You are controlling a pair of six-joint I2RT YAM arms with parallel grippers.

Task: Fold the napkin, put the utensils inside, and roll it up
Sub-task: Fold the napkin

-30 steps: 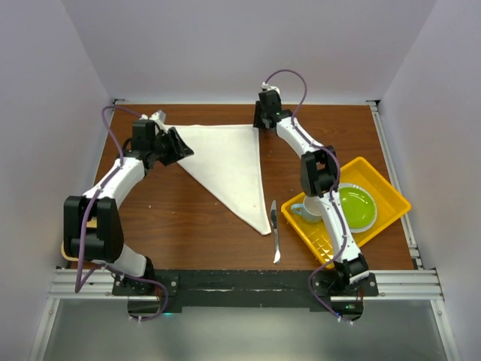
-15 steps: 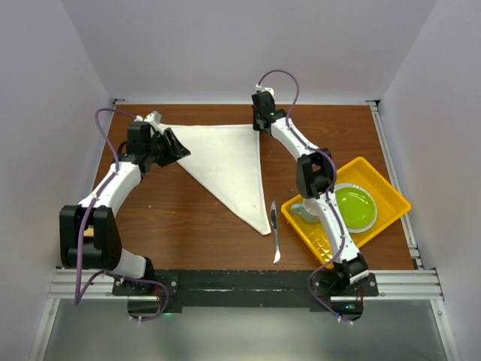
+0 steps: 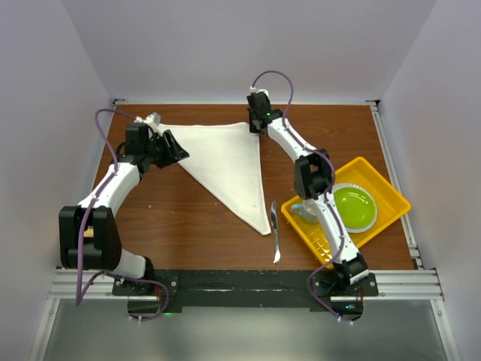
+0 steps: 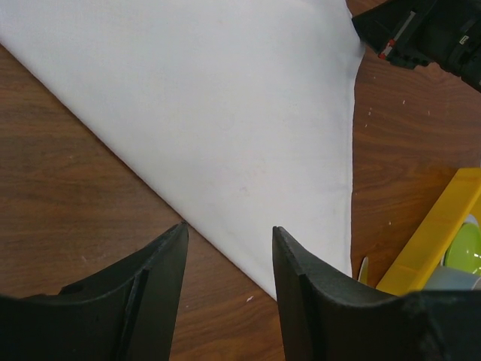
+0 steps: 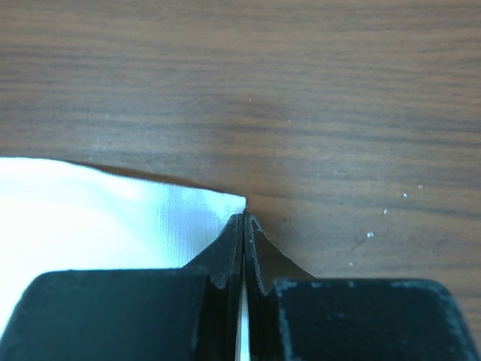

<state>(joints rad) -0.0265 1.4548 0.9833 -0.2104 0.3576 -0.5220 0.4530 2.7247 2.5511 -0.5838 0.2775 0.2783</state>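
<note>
Napkin (image 3: pixel 229 162): 1 white triangle lying flat on the table (image 3: pixel 188 218).
Right gripper (image 5: pixel 243 226): its wrist view shows us the fingers pressed together at the napkin's far corner, apparently pinching cloth.
Left gripper (image 4: pixel 229 233): jaws apart over the diagonal edge.
Knife (image 3: pixel 275 229): 1, between napkin tip and tray (image 3: pixel 385 182).
Tray contents: 1 green plate (image 3: pixel 355 204), 1 cup (image 3: pixel 301 211).

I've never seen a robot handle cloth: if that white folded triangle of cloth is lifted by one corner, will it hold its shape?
Probably not. The white triangular cloth napkin lies thin and flat on the wooden table, so it looks soft and should droop. It seems light: the right gripper pinches just a corner tip. Its folded layers might slip apart.
</note>
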